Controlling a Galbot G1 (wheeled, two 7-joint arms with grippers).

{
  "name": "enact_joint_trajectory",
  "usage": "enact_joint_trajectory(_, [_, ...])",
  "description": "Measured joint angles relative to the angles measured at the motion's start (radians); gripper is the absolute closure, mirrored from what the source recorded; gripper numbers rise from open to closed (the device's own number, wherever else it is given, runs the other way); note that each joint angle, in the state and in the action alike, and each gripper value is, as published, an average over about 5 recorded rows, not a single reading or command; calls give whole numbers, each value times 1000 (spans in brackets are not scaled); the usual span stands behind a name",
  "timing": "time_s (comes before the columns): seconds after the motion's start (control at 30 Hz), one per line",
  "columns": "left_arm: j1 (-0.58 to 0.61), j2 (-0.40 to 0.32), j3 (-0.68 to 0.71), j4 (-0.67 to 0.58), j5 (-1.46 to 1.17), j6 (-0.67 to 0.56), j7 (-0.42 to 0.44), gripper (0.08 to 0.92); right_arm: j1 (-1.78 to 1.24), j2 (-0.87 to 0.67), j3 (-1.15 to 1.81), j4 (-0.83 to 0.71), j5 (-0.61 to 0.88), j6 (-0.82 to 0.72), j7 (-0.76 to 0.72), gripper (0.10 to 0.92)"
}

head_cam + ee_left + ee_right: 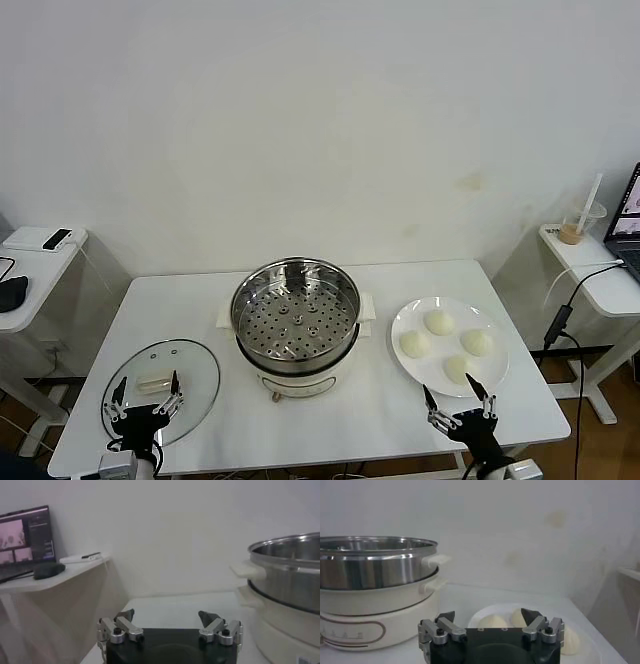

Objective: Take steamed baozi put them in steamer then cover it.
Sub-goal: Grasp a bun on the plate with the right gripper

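White tabletop (390,400), rectangular, carrying all task items. Left gripper (146,393): at the near left edge, jaws spread wide, holding nothing; the cover (195,375), clear glass with a pale oblong handle (153,382), lies flat directly beneath and just ahead of it, the handle between the fingertips in the head view; contact cannot be told. Right gripper (458,395): at the near right edge, jaws likewise wide apart and empty. Plate (408,318), white, flat, just ahead of the right gripper, bearing four steamed baozi (438,322), the nearest bun just beyond the fingertips, apart from them. Steamer (296,310): shiny steel pot with a perforated tray, uncovered, no buns inside, on a cream base; stands between the two grippers and farther back, ahead and to the right of the left gripper, ahead and to the left of the right gripper. Side desks at both edges, each with a laptop (628,212).
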Motion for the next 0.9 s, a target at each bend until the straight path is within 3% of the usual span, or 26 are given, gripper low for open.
enact_joint_trajectory(0.47, [-23, 2, -27, -37, 34, 57, 58, 177, 190, -146, 57, -81, -171, -101, -41, 203])
enact_joint_trajectory(0.9, [-26, -16, -55, -51, 93, 85, 113, 177, 571, -442, -50, -329, -462, -131, -339, 203])
